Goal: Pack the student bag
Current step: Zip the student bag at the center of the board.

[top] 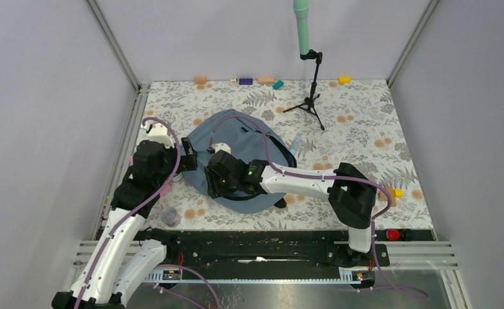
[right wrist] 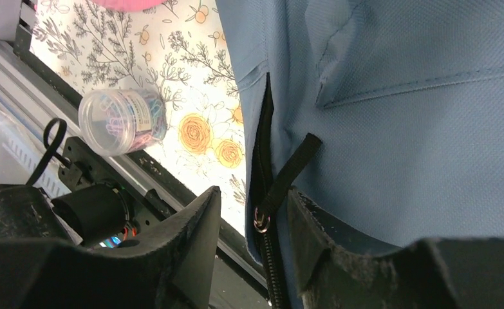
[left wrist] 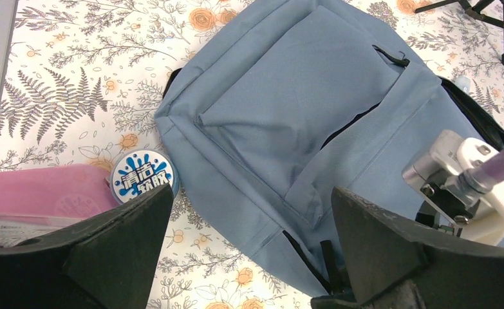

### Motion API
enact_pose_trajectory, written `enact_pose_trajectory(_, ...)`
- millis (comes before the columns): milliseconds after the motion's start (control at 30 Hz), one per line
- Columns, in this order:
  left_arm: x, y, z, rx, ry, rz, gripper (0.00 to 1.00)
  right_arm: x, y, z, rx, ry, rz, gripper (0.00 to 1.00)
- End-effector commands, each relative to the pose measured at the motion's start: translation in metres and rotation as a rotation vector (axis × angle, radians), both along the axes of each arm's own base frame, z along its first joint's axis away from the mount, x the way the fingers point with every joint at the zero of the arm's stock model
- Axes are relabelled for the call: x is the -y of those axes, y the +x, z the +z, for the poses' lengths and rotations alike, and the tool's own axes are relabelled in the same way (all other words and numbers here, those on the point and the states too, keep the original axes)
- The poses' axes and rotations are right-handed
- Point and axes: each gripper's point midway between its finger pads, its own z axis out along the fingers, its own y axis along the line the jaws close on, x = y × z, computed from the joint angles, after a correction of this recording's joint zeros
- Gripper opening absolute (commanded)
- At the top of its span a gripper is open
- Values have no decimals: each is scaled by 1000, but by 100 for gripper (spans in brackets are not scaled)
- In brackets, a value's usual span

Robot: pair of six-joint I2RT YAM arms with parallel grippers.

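The student bag, a grey-blue backpack, lies flat in the middle of the table. In the left wrist view its front pocket faces up. My left gripper is open wide and empty, above the bag's left edge. My right gripper hovers at the bag's near edge. Its fingers stand a little apart on either side of a black zipper pull and its metal ring. They do not pinch it. The zipper above the ring is parted.
A pink case and a round blue-labelled tin lie left of the bag. A clear jar of paper clips stands near the front rail. A tripod stands behind the bag. Small blocks line the far edge.
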Motion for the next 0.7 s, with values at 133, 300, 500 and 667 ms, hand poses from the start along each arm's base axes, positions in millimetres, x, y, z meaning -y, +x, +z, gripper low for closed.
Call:
enact_pose_trajectory(133, 1, 4, 12, 60, -9, -8, 99, -16, 24, 10, -26, 68, -99, 42)
enact_pose_trajectory(300, 2, 4, 12, 61, -12, -14, 99, -16, 34, 8, 2, 55, -123, 41)
enact_pose_trajectory(500, 3, 4, 11, 59, -8, -20, 99, -20, 37, 8, -9, 103, -129, 22)
enact_pose_trajectory(667, 3, 4, 10, 56, -8, -24, 99, -19, 41, 17, 23, 133, -145, 20)
